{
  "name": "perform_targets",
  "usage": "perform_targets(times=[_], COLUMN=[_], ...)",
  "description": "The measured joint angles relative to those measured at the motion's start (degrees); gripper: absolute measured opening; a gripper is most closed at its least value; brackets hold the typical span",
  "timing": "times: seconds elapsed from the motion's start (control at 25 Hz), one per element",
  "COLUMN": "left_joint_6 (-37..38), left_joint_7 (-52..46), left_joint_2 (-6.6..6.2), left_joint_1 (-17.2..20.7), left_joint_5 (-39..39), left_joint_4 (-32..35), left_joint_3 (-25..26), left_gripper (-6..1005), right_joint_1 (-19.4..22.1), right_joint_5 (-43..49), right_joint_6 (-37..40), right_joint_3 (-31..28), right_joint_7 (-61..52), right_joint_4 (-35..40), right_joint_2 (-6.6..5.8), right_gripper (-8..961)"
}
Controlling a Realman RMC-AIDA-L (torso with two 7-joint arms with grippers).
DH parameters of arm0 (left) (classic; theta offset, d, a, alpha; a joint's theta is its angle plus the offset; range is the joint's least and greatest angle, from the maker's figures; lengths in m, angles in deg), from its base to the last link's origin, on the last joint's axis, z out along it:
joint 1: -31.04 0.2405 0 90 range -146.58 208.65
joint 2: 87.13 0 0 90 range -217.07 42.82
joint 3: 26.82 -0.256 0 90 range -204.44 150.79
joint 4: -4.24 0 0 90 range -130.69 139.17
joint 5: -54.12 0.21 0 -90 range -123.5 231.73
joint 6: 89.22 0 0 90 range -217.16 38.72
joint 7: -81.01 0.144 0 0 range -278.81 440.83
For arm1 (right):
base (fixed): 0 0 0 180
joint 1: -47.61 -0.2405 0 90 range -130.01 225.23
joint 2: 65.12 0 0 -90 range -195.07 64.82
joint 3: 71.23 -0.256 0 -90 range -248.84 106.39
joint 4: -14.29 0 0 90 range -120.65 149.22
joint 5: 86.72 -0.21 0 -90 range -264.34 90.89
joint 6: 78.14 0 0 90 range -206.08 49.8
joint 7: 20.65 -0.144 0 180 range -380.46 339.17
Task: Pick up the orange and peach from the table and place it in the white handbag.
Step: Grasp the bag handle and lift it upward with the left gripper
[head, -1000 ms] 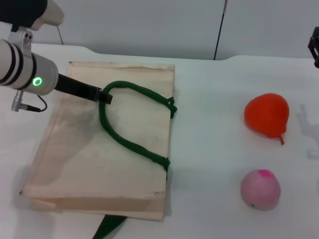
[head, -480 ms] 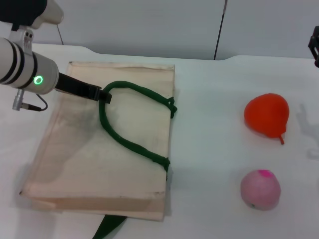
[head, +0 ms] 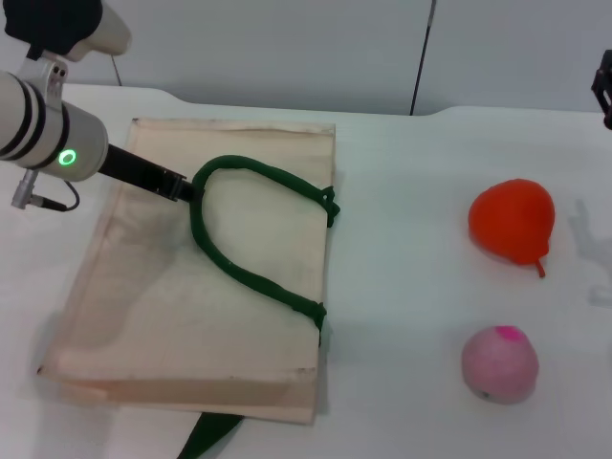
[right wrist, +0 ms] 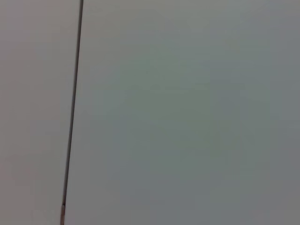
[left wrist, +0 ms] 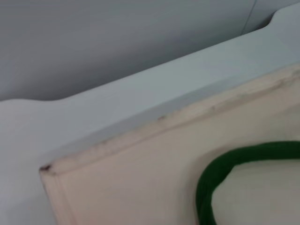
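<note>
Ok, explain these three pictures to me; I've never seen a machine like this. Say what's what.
This is a two-armed robot, filmed by three cameras at once. The head camera looks down at a white table. One camera sits on each wrist.

On the table lies the white handbag, flat, with a green rope handle. To its right sit the orange and, nearer the robot, the peach, both untouched.

The left hand is at the handle's bend; whether it grips the handle cannot be told. Its wrist camera shows the bag's corner and a bit of handle. The right hand waits at the picture's far right edge; its camera sees only a blank wall.
</note>
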Motion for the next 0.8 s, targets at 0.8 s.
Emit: perform_targets(times=[0.8], left_joint_6=[6.23], left_joint_7=[-0.21], left_joint_2=[0.42], left_joint_1=[-2.15], left_joint_5=[-0.55], left_joint_4=[-7.14], left_joint_3=[-1.02], left_gripper=[423], right_joint_1=[-0.53], right_joint_5=[0.0], right_joint_6=[-0.5], right_joint_3=[0.0], right_joint_7=[0.0], right_joint_4=[-0.11], right_joint_2=[0.0], right_gripper=[667])
